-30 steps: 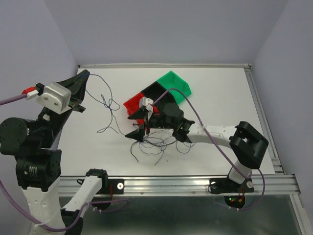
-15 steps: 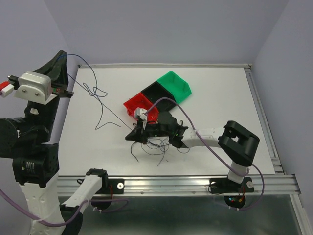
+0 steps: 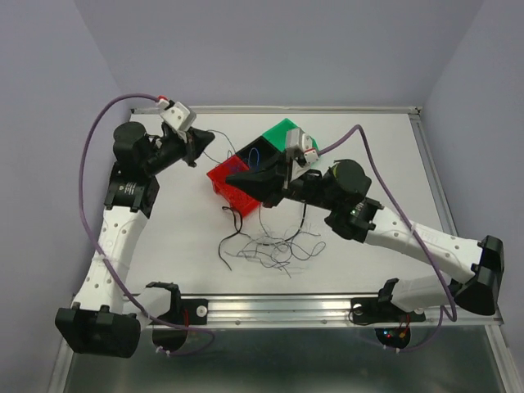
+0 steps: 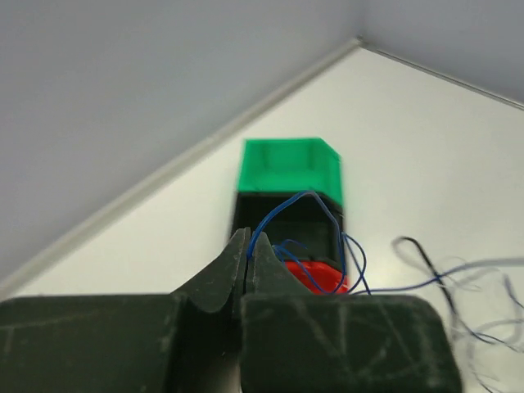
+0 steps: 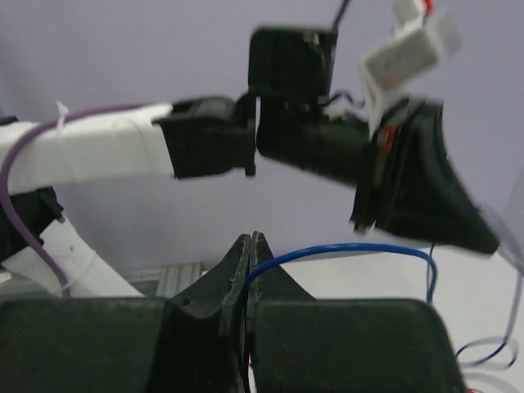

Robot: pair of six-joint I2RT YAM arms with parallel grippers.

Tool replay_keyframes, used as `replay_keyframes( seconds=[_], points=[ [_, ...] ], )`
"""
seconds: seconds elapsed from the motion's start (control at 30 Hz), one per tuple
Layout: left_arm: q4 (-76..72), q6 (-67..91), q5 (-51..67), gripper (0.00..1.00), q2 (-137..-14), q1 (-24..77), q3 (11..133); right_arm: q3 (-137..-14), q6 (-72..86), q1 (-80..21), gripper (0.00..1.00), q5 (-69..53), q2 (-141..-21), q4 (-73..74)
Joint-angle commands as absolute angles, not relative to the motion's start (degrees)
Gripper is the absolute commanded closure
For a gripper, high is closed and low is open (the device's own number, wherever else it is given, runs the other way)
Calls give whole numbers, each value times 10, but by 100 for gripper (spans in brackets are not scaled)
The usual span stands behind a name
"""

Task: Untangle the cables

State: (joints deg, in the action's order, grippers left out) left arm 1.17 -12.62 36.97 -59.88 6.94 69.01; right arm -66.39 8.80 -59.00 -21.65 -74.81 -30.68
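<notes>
A loose clump of thin dark and whitish cables (image 3: 270, 246) lies on the white table near the front. One dark blue cable (image 4: 315, 201) is stretched up out of it and loops over the black bin (image 4: 286, 223). My left gripper (image 3: 210, 146) hovers just left of the bins, shut on one end of that blue cable, which is pinched at its tips (image 4: 247, 246). My right gripper (image 3: 232, 176) hangs over the red bin (image 3: 221, 188), shut on the blue cable (image 5: 352, 248), which arcs away to the right from its tips (image 5: 250, 246).
Three small bins stand in a diagonal row: red, black (image 3: 260, 150), green (image 3: 284, 131). A metal rail (image 3: 278, 307) runs along the table's front edge and another along the right side. The two arms' thick purple leads arch over the table.
The left arm swung in from the far left, high up, to the bins. The right gripper rose from the clump, moved back over the red bin and shut on the blue cable.
</notes>
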Motion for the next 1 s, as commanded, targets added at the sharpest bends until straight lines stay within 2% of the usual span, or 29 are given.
replay_keyframes(
  seconds=[0.0,0.17,0.37,0.5,0.67,0.77,0.97],
  points=[
    [-119,-18,589,97,-567,68,651,-700,64,-594,99,-159,-746,-239],
    [-167,59,722,96,-614,68,638,-716,50,-594,99,-134,-750,-218],
    [-215,71,784,95,-609,93,601,-743,45,-594,100,-53,-772,-207],
    [-221,54,766,93,-590,120,577,-755,40,-594,100,-56,-787,-200],
    [-221,59,688,94,-594,122,595,-741,16,-592,99,-30,-780,-178],
    [-183,30,647,100,-627,121,635,-727,21,-564,99,-47,-777,-164],
    [-233,41,614,100,-741,121,719,-726,72,-462,99,-113,-806,-181]
  ],
)
